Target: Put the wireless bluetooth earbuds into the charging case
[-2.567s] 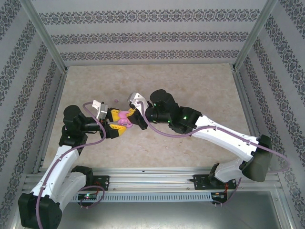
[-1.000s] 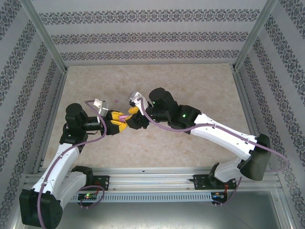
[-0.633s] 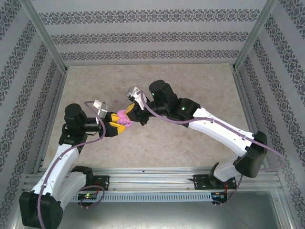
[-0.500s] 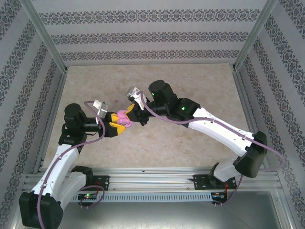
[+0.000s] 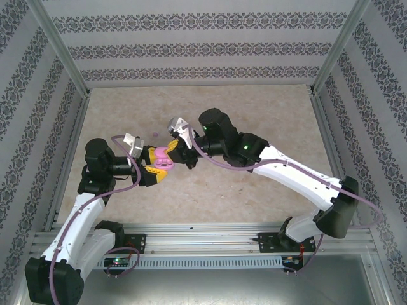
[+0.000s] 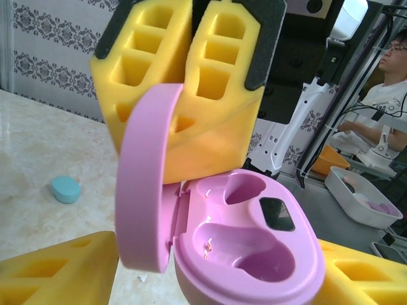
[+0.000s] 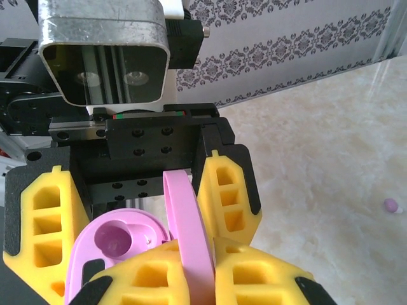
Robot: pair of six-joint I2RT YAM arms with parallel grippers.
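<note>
A pink charging case hangs open above the table between both grippers, its two sockets empty. Its lid stands upright, and my right gripper is shut on that lid. My left gripper is open, with one yellow finger left of the case base and the other finger at its right side. In the top view the case sits between my left gripper and right gripper. A pink earbud lies on the table, and a light blue earbud lies farther off.
The marble tabletop is fenced by aluminium frame posts and patterned walls. The pink earbud rests just beyond the grippers. A person and a white tray are outside the cell.
My right gripper has shut on the case lid and shifted slightly up and left. The left jaws have spread apart from the case base.
</note>
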